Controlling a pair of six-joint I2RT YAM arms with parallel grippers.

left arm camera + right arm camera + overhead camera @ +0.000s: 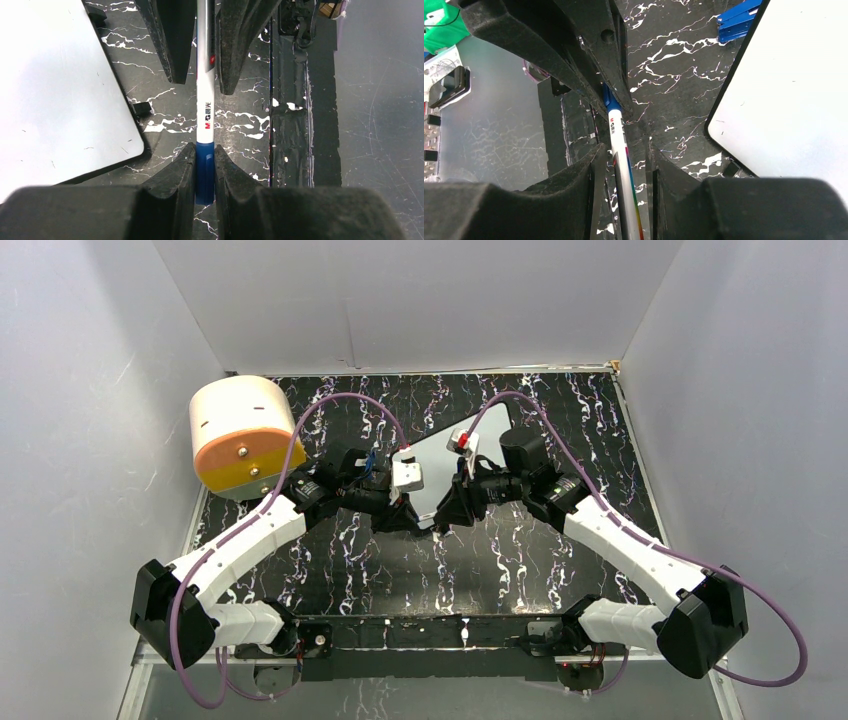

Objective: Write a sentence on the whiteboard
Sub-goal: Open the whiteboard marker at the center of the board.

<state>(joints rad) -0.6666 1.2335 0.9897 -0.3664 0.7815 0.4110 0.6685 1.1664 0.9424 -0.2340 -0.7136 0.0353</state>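
Note:
The whiteboard [440, 465] lies flat on the black marble table behind both grippers; the parts that show [60, 90] [794, 90] are blank, and no sentence shows on it. A white marker [205, 115] with a blue cap [204, 172] hangs above the table beside the board's near edge. My left gripper [204, 150] is shut on the blue cap. My right gripper [624, 150] faces it and straddles the marker's barrel [620, 145], with a gap on each side, so it is open. The two grippers meet nose to nose [430, 515].
A cream and orange round container [242, 435] stands at the back left. A blue clip [736, 22] lies on the table by a corner of the board. A black taped strip [290, 125] runs along the table's near edge. White walls close in three sides.

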